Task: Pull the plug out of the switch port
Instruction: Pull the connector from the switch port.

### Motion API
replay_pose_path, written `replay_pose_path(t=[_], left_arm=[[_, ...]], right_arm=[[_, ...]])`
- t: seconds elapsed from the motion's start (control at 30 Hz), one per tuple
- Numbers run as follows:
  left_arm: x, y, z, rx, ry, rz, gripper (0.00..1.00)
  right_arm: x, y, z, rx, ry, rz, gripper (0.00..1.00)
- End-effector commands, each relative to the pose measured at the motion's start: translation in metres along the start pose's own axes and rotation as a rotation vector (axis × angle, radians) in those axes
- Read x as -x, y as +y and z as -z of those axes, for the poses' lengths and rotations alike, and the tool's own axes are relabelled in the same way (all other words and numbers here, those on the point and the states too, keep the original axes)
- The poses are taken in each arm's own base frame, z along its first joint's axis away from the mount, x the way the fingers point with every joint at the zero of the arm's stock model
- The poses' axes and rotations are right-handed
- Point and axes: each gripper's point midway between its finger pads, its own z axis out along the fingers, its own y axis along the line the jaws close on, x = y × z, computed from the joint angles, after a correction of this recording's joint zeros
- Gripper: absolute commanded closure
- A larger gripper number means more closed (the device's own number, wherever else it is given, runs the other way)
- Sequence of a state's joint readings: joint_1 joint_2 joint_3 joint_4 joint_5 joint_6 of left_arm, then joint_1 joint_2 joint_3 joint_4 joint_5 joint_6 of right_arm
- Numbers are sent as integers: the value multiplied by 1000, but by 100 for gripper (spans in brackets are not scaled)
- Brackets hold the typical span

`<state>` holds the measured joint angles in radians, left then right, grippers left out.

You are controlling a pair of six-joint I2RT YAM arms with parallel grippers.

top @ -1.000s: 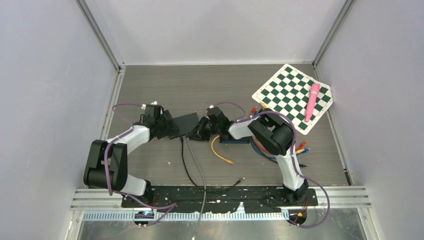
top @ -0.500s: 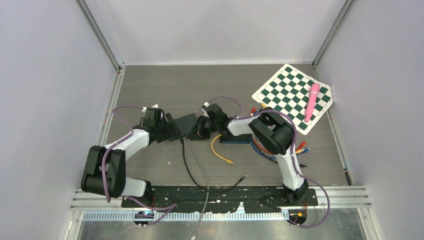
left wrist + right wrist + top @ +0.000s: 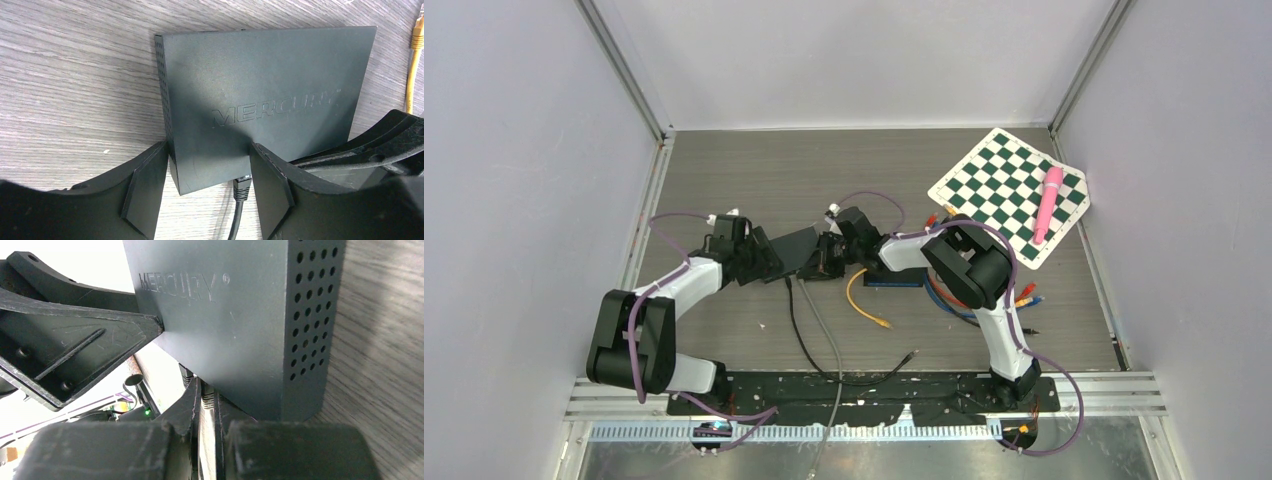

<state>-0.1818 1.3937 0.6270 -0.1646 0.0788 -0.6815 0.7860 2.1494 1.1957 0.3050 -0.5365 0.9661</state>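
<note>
The dark grey Mercury switch (image 3: 792, 248) lies at mid table, also in the left wrist view (image 3: 260, 100) and the right wrist view (image 3: 225, 315). My left gripper (image 3: 762, 262) straddles its near left corner (image 3: 207, 147), with one finger against the side and the other against the port face. A black plug (image 3: 242, 186) sits in a port there. My right gripper (image 3: 822, 265) is at the port face, and its fingers (image 3: 207, 395) are closed on a grey ribbed plug (image 3: 208, 401) that still meets the switch. The port itself is hidden.
A black cable (image 3: 799, 335) and a grey cable (image 3: 824, 340) run from the switch toward the near edge. A yellow cable (image 3: 864, 305) and a bundle of coloured cables (image 3: 954, 295) lie by the right arm. A checkered mat (image 3: 1004, 185) with a pink cylinder (image 3: 1048, 205) is at the back right.
Both grippers and the switch have shifted only slightly over the last second. The grey cable has swung with them. Little has moved in the last half second.
</note>
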Motion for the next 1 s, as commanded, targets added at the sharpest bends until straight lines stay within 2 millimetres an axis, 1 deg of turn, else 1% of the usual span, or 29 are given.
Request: replay_pose_path(t=[0.0,0.23,0.27,0.3,0.33,0.37,0.4,0.43,0.47,0.53,0.67,0.8,0.87,0.97], left_arm=[[-12,7,-6,32,46,10,39],[-12,6,-6,32,45,13,39],[-11,6,-6,32,43,13,39],[-11,7,-6,33,44,15,39],[-11,6,-6,33,43,16,39],[-11,7,-6,35,43,19,39],[-11,6,-6,33,40,22,39],[-11,7,-6,34,39,23,39],[-11,7,-6,34,39,25,39],[-11,7,-6,35,38,27,38],[-11,7,-6,36,38,33,38],[-10,6,-6,37,33,40,37],[-10,7,-6,39,35,42,37],[-9,6,-7,39,32,42,36]], right_arm=[[-62,-9,1,-12,220,-18,95],[-67,-6,2,5,248,-30,95],[-67,-3,2,23,247,-38,95],[-72,-4,4,32,261,-52,95],[-70,2,4,57,253,-72,95],[-75,0,6,69,267,-93,95],[-72,8,5,106,254,-116,95],[-77,4,7,109,267,-143,95],[-76,8,6,133,262,-163,95],[-79,6,7,133,263,-186,95],[-84,-2,9,82,282,-173,95],[-91,-3,17,73,306,-172,95],[-93,-7,20,58,306,-172,95],[-96,-8,21,53,312,-169,95]])
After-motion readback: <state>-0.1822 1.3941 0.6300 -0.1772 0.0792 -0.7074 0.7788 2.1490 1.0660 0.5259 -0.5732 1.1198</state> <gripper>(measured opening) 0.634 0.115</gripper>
